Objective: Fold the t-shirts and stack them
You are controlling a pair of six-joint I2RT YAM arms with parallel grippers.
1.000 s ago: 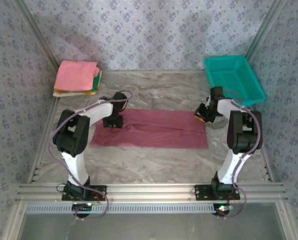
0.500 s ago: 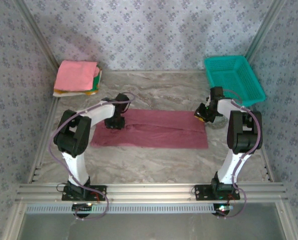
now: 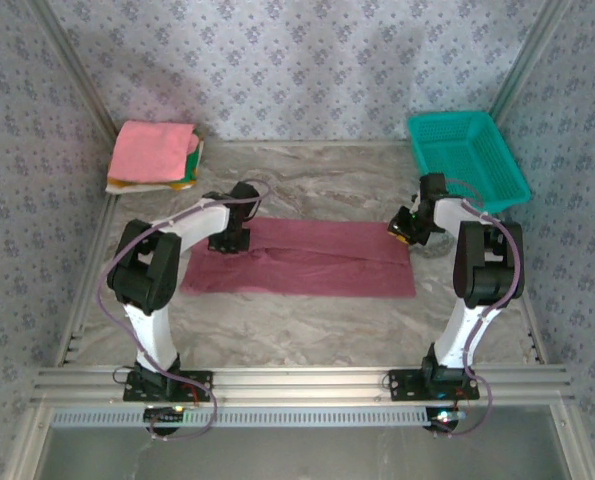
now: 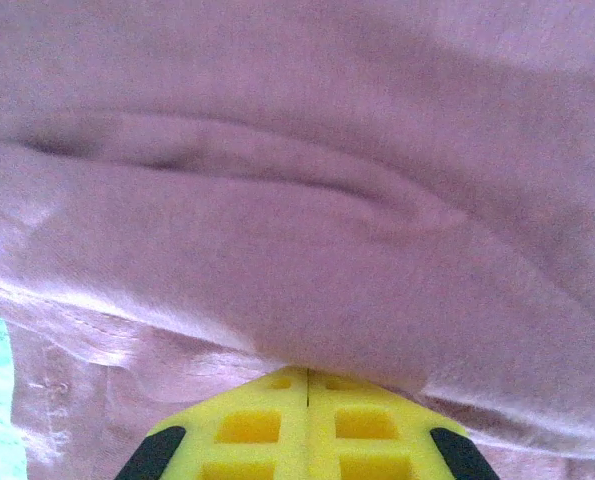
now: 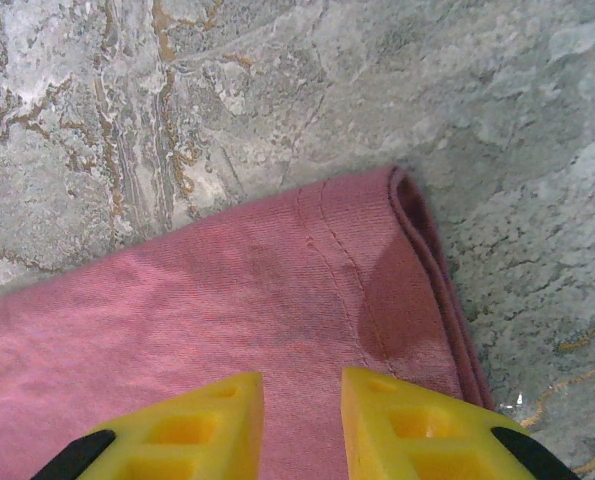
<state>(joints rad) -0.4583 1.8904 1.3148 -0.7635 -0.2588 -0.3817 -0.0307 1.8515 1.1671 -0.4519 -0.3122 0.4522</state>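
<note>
— What were the fingers doing?
— On the left gripper they were pressed together, pinching a fold near the maroon t-shirt's left end. On the right gripper they stood slightly spread over its far right corner.
— And the shirt?
— It lay flat as a long strip in the middle of the table. The folded t-shirts, pink on top, sat far left, and a teal basket far right.

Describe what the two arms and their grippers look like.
The left arm and right arm both have white links joined by bulky black joints, with a thin purple cable looping along each. The left gripper and right gripper carry bright yellow plastic fingers moulded with rectangular pockets, black at their bases.
</note>
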